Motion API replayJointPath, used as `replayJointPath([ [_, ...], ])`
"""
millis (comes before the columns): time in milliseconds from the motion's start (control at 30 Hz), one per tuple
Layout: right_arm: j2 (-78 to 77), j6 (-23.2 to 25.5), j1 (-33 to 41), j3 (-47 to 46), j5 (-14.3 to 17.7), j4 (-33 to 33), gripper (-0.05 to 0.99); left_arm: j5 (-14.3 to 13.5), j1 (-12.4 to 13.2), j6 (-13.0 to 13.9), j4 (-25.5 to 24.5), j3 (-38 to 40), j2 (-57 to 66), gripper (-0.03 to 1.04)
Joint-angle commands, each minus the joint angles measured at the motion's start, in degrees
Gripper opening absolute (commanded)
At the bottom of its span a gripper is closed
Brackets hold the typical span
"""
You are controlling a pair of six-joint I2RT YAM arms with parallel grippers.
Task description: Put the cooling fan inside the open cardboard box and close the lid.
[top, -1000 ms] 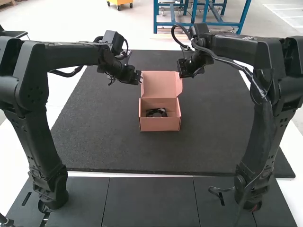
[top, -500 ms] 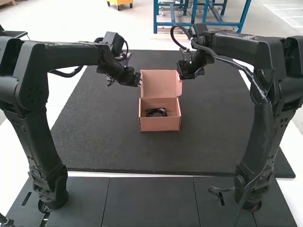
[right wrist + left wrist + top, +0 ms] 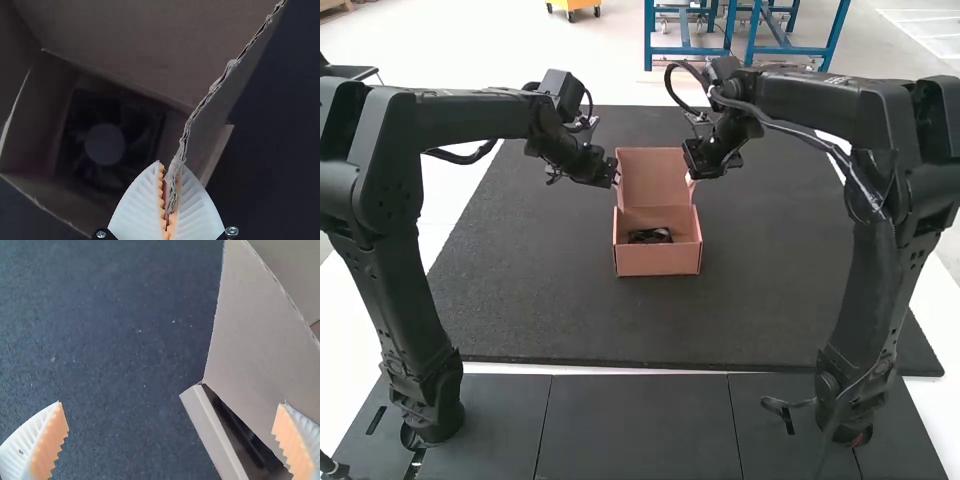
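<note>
The cardboard box (image 3: 658,255) sits in the middle of the black mat (image 3: 520,260) on the worktop. The box is open. The cooling fan (image 3: 106,144) lies flat on the bottom, inside the box. The lid (image 3: 660,178) stands up at the far side of the box.

The right jaws are pressed together on the lid's right edge. Their white fingers (image 3: 192,205) with orange pads pinch the rough cardboard between them.

The left jaws are spread wide, just beside the lid's left edge. One left finger (image 3: 35,450) hangs over the mat. The other left finger (image 3: 295,440) hangs over the cardboard. The lid's edge and a corner of the box lie between the two. I cannot tell if the left jaws touch the lid.
</note>
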Motion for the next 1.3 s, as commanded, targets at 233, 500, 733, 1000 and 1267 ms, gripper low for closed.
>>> replayJointPath([
  [233,-1.29,-0.75,1.59,-0.42,-1.58,-2.66,-0.02,0.31,-0.6,1.05,-1.46,1.69,-2.56,0.96],
  [500,-1.29,-0.83,1.59,-0.51,-1.66,-5.3,-0.02,0.39,-0.6,1.05,-2.87,1.6,-2.91,0.96],
  [733,-2.16,-0.83,1.59,-1.03,-1.58,-5.74,-0.02,0.66,-0.6,1.49,-3.48,0.11,-3.79,0.96],
  [1000,-2.52,-0.83,1.59,-1.39,-1.58,-6.7,-0.02,0.75,-0.6,1.58,-3.4,-1.92,-4.4,0.96],
  [1267,-2.87,-0.57,1.59,-2.44,-1.75,-6.88,-0.02,0.92,-0.6,1.58,-3.04,-3.23,-4.4,0.96],
])
